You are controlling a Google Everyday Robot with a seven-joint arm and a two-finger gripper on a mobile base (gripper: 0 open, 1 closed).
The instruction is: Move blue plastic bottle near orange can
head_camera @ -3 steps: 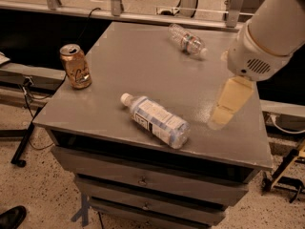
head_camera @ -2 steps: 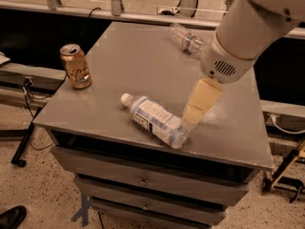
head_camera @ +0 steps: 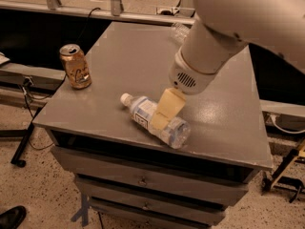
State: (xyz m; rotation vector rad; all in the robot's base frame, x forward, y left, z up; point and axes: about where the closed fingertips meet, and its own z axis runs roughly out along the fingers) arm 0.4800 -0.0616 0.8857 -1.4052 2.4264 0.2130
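Where the grey table [head_camera: 114, 46] nears its front edge, the blue plastic bottle [head_camera: 143, 111] lies on its side. Its white cap points toward the back left of the picture and its clear base toward the front right. The hand [head_camera: 160, 122] is directly over the bottle's middle. Its tan end reaches down from the big white arm [head_camera: 224, 27] and crosses the pale label about halfway along the body, so the cap shows on one side of it and the clear base on the other. In this camera view I cannot tell whether the hand is spread or pressed together, nor whether it actually touches the bottle. The orange can [head_camera: 75, 67] stands upright near the table's left edge in the picture, well apart from both bottle and hand, with bare tabletop between them. At the far edge of the table a smaller clear bottle [head_camera: 180, 31] lies partly hidden behind the arm. Below the tabletop are drawer fronts [head_camera: 143, 181], and a dark shoe [head_camera: 10, 217] shows on the speckled floor at the lower left corner.
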